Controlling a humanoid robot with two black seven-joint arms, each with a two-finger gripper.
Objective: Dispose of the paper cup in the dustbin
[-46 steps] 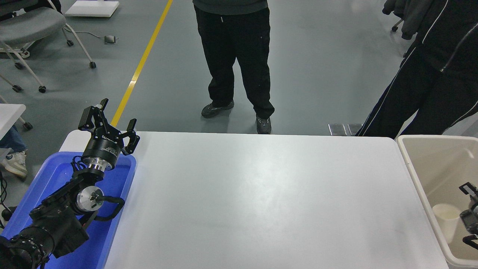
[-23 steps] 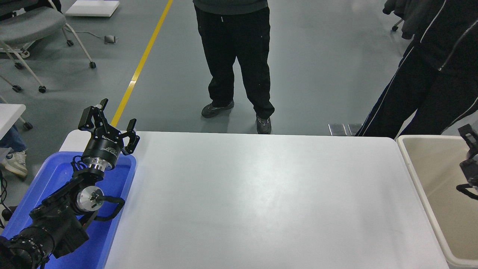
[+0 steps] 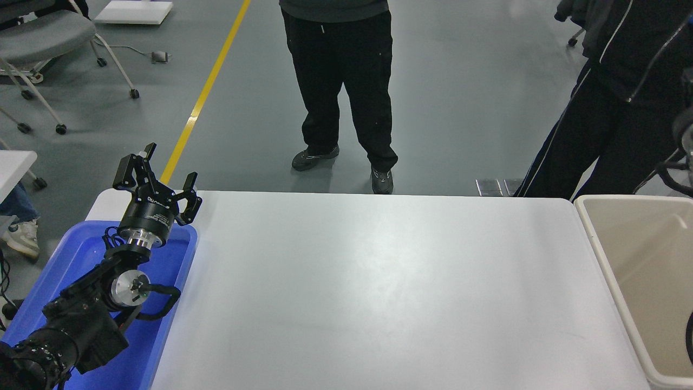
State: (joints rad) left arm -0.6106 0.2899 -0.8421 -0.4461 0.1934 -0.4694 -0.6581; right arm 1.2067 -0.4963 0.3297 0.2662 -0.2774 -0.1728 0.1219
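1. Paper cup is not seen anywhere in the current head view; neither the table [image 3: 379, 292] nor the visible part of the dustbin [image 3: 606, 238] floor shows it. Most likely it lies in the bin's near right part, cut off by the picture edge, but that is a judgement only.
2. Dustbin is set at the table's right end, its left rim touching or just beside the table edge, so a drop can be made with a short sideways reach from the right arm.
3. Right arm is seen only as dark parts at the far right edge, above the bin's far rim [image 3: 683, 157]. Its gripper is out of view, so the state of its fingers cannot be told.
4. Left gripper [image 3: 157, 181] is parked at the far left over the far end of the blue tray [image 3: 76, 260], fingers spread apart, nothing held. It is kept clear of the work zone.
5. 2 people are standing at the table's far side, 1 at centre [image 3: 341, 81], 1 at far right [image 3: 622, 97], both clear of the bin.
6. Versus 1.0 s ago: the cup was then seen standing on the bin floor near the right gripper, which was low inside the bin. At 0.5 s ago the gripper was raised to rim height and the cup was already unseen. Now the arm is lifted higher and mostly withdrawn from view.
7. Judged state: disposal done, arm in retreat. Left arm and tray are unchanged.
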